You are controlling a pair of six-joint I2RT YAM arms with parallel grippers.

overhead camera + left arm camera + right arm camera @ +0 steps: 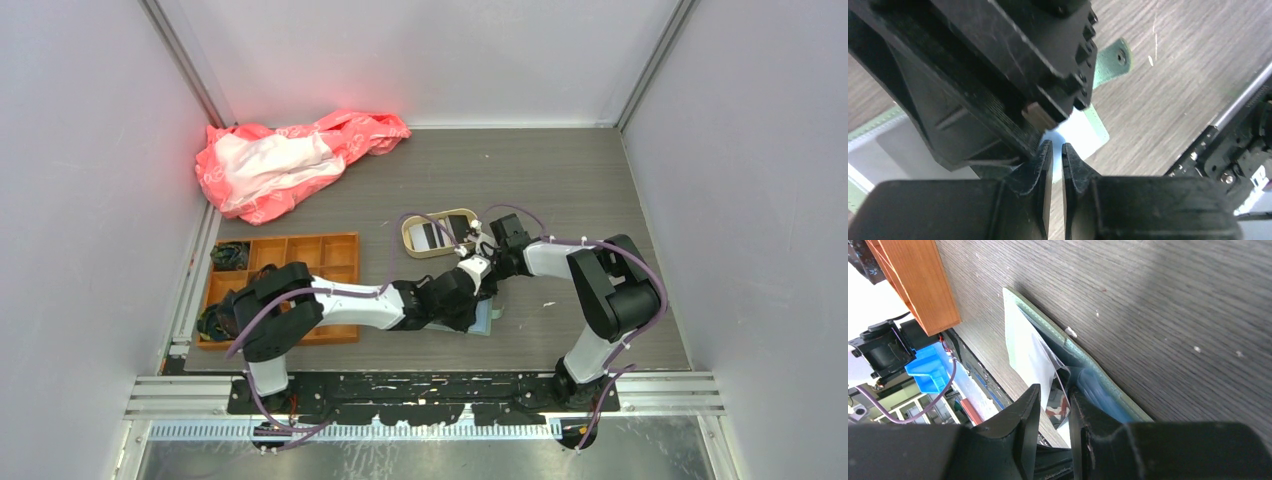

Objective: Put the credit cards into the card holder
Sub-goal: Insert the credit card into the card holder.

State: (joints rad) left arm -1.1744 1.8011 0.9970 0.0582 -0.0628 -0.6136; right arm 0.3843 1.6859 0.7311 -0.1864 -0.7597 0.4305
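The sage-green card holder (484, 322) lies open near the table's front edge, mostly hidden under both grippers. In the right wrist view the card holder (1045, 320) shows a pale inner face and a blue clear pocket (1100, 390). My right gripper (1054, 396) is slightly open at that pocket, and a thin shiny credit card (1062, 402) stands between its fingers, leaning on one. My left gripper (1057, 150) is shut with a hairline gap and empty, low over the holder's pale corner (1088, 131). More credit cards (437, 233), white and black, lie in the beige tray.
The beige round-cornered tray (408, 240) sits just behind the grippers. An orange compartment tray (300, 250) with small dark items stands at the left. A pink and white cloth (290, 160) is heaped at the back left. The holder's snap strap (1113, 57) lies on the wood.
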